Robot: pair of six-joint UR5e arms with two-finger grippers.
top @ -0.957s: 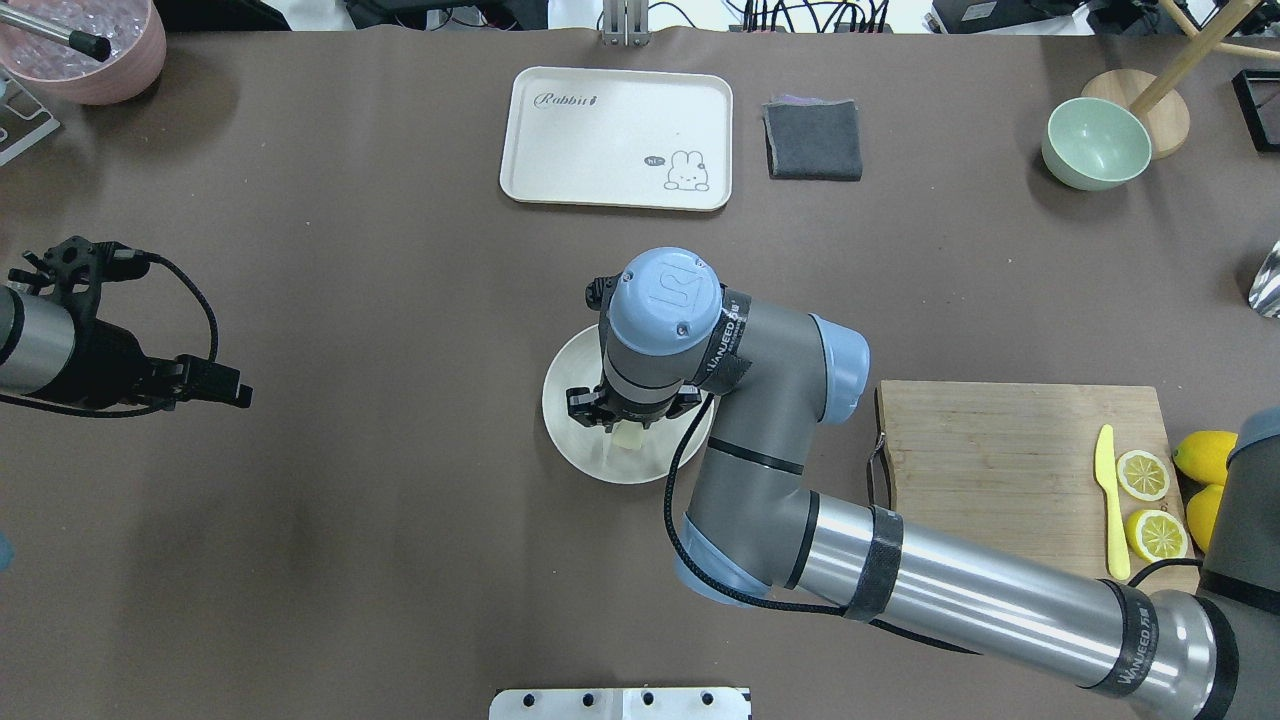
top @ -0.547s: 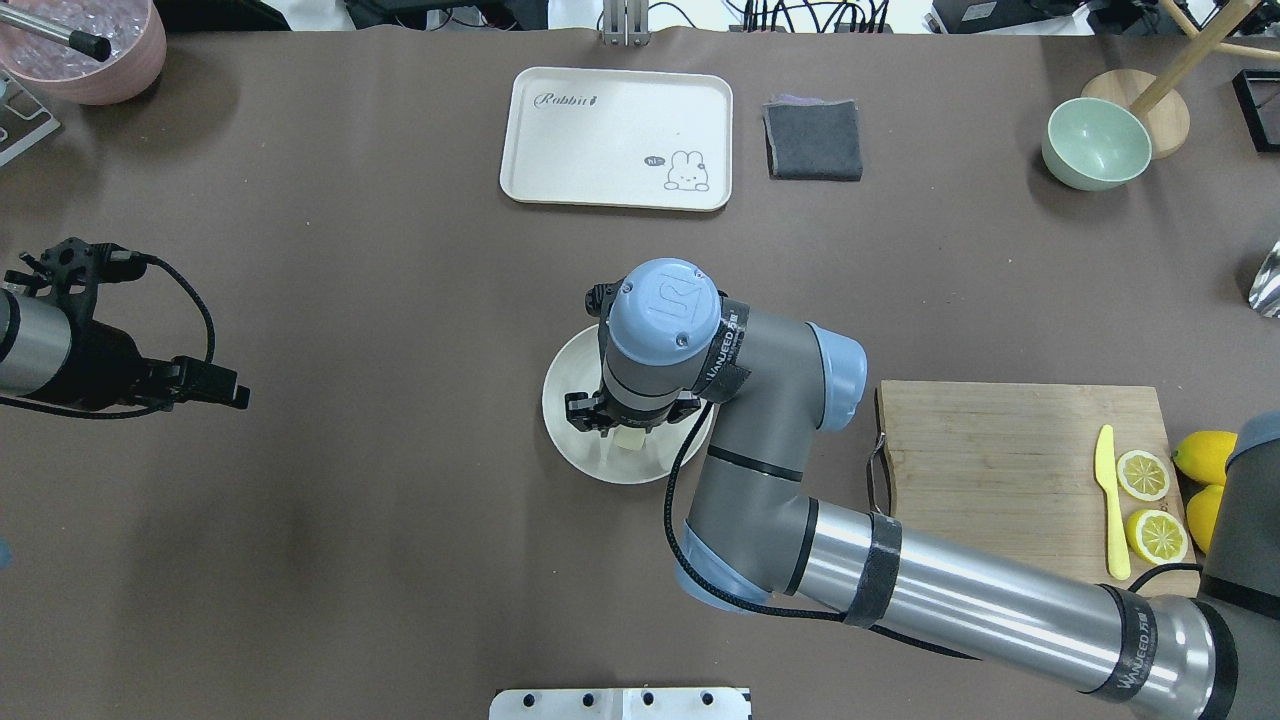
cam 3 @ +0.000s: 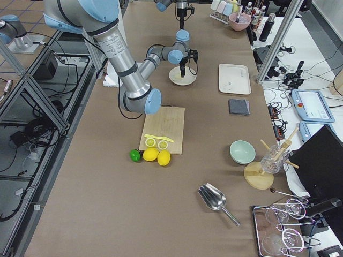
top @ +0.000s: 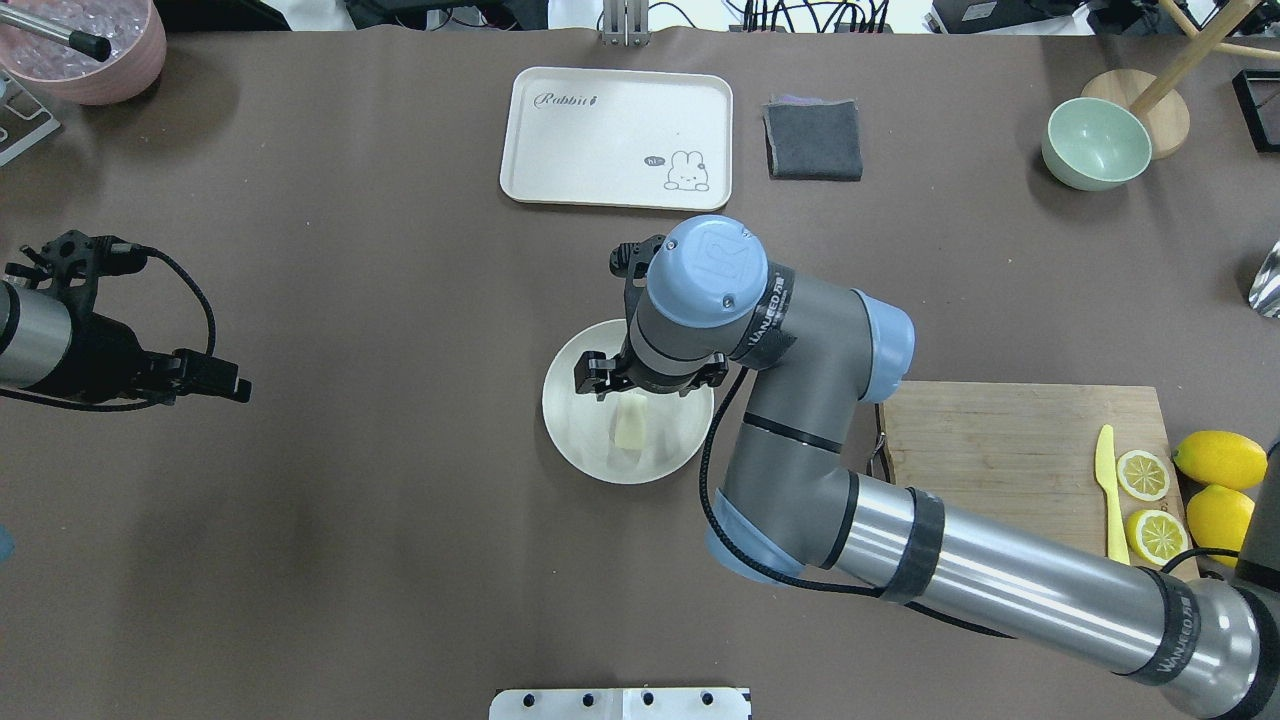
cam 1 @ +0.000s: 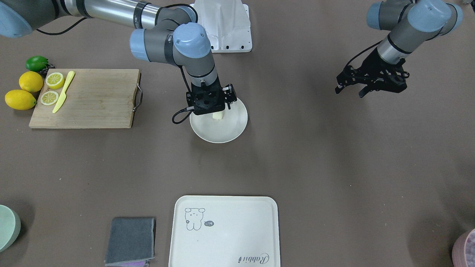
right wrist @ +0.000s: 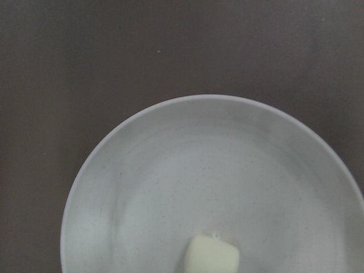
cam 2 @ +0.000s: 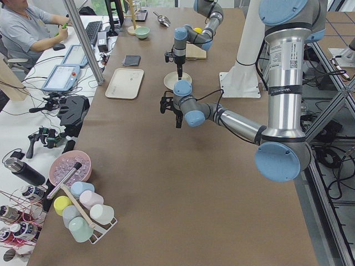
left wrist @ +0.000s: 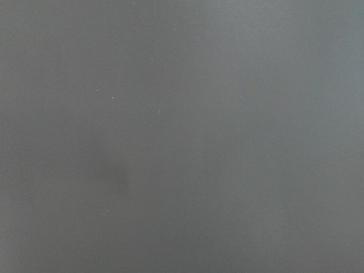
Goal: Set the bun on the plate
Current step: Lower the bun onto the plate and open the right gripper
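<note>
The bun, a small pale cream lump, lies on the round off-white plate near the table's middle, touching nothing else. The plate and the bun also show in the front view. In the right wrist view the bun sits at the bottom edge, inside the plate. My right gripper hangs above the plate's far part, open and apart from the bun; its fingertips are hidden under the wrist. My left gripper hovers open over bare table at far left, holding nothing.
A cream rectangular tray and a folded grey cloth lie at the far side. A wooden cutting board with a yellow knife, lemon slices and whole lemons sits at right. A green bowl stands at the far right.
The right wrist has lifted and shifted toward the far right, away from the bun. The bun now lies uncovered on the plate. The left arm has barely moved.
</note>
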